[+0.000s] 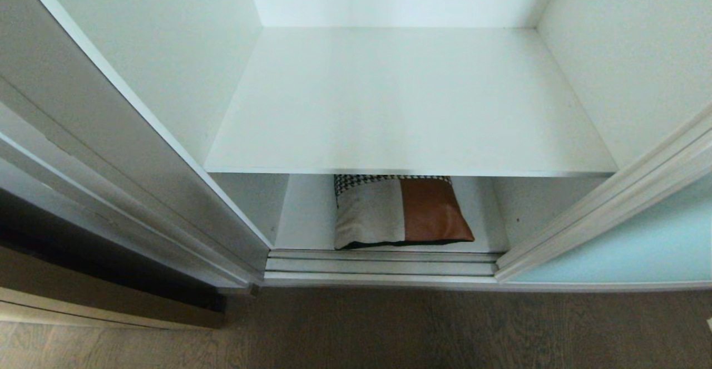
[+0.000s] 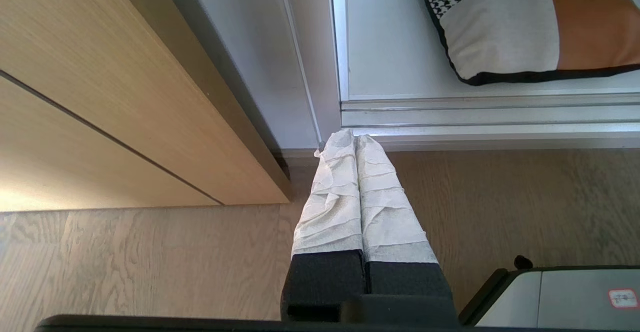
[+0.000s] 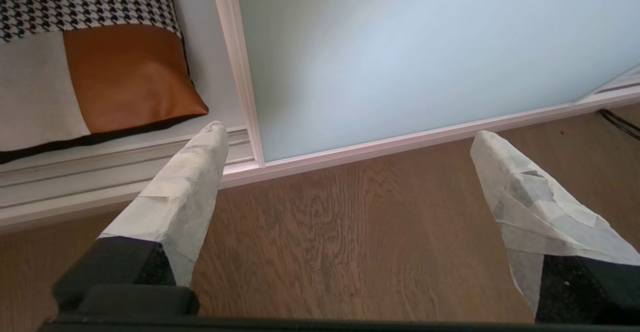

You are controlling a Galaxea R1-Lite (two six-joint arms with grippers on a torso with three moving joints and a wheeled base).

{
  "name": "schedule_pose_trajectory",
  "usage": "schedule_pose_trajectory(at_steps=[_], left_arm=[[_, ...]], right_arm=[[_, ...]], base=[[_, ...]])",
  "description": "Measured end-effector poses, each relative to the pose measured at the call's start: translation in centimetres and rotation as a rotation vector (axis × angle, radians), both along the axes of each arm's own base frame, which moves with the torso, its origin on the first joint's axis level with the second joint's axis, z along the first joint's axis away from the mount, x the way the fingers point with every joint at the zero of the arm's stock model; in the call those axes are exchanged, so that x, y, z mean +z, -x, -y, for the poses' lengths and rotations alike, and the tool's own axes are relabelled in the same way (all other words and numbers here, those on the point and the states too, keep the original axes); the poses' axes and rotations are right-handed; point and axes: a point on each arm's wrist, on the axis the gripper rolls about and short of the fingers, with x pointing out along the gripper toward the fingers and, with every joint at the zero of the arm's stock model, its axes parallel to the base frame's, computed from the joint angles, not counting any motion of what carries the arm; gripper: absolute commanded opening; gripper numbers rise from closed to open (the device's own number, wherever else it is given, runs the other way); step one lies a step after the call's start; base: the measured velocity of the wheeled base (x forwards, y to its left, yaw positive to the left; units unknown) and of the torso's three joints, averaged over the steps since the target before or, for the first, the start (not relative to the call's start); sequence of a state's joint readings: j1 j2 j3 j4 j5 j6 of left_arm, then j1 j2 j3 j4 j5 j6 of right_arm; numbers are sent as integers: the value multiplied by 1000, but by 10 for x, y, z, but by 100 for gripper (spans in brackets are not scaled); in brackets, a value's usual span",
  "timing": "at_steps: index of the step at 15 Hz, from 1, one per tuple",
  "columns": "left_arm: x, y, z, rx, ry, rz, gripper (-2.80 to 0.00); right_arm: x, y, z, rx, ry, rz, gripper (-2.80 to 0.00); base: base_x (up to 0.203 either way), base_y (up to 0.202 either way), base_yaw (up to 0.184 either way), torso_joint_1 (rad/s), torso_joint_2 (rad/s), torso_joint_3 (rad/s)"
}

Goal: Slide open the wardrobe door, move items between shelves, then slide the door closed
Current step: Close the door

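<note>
Wood-grain floor (image 1: 389, 330) fronts an open white wardrobe, its door (image 1: 639, 246) slid to the right, clear of the opening. Behind the sill tracks (image 1: 384, 263), a patchwork cushion (image 1: 397, 213) lies on the bottom shelf (image 1: 303, 213), its dark edge toward the tracks; the shelf above (image 1: 400, 102) is bare. Neither arm shows from the head camera. Low over the floor, the left gripper (image 2: 356, 139) has its wrapped fingers pressed together, while the right gripper (image 3: 350, 134) has its fingers spread wide, empty, before the door's bottom corner.

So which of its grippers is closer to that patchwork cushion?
Right, it seems. The open right gripper hovers just off the cushion corner; the shut left gripper hangs by the door track's far end.
</note>
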State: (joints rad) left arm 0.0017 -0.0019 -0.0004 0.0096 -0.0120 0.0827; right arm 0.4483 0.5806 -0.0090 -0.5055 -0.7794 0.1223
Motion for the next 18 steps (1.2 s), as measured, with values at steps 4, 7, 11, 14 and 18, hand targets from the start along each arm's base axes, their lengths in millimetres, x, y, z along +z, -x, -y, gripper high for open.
schedule_pose_trajectory(at_steps=[4,7,11,14,18], left_arm=[[0,0,0,0,1,-1,-280],[0,0,0,0,1,-2,-280],[0,0,0,0,0,-2,-280],[0,0,0,0,0,-2,-280],[0,0,0,0,0,-2,-280]], right_arm=[[3,0,0,-7,-4,9,0],[1,0,1,-19,3,4,0],[-2,-1,1,-33,12,-12,0],[-3,4,4,-8,42,-6,0],[-8,17,5,103,54,20,0]], base=[[0,0,0,0,0,0],[0,0,0,0,0,0],[0,0,0,0,0,0],[0,0,0,0,0,0],[0,0,0,0,0,0]])
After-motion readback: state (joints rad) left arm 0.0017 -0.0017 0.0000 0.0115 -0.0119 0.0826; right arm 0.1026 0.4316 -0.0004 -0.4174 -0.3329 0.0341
